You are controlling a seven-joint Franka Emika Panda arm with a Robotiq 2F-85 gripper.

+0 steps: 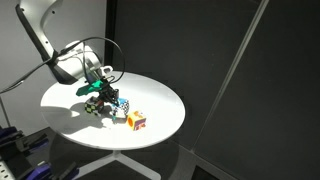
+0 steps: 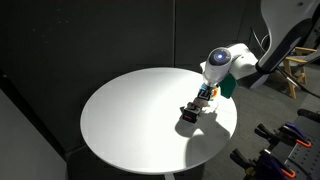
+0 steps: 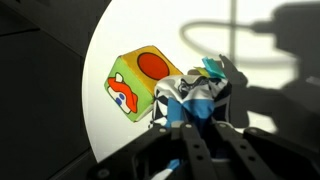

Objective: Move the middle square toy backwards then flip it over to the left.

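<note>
Since the tool (image 3: pixel 195 120) is clamped on the middle square toy (image 3: pixel 192 95) close beside the orange cube (image 3: pixel 140 82) on the desk (image 3: pixel 115 130), we expect a careless flip could knock that neighbour.

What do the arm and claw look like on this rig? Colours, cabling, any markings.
Arm: white, rounded, glossy links. Wrist cap: white and round with a blue ring, and a green part beside it. Claw: black, two fingers. A thin black cable loops from arm to claw. No markings are legible at this size.
</note>
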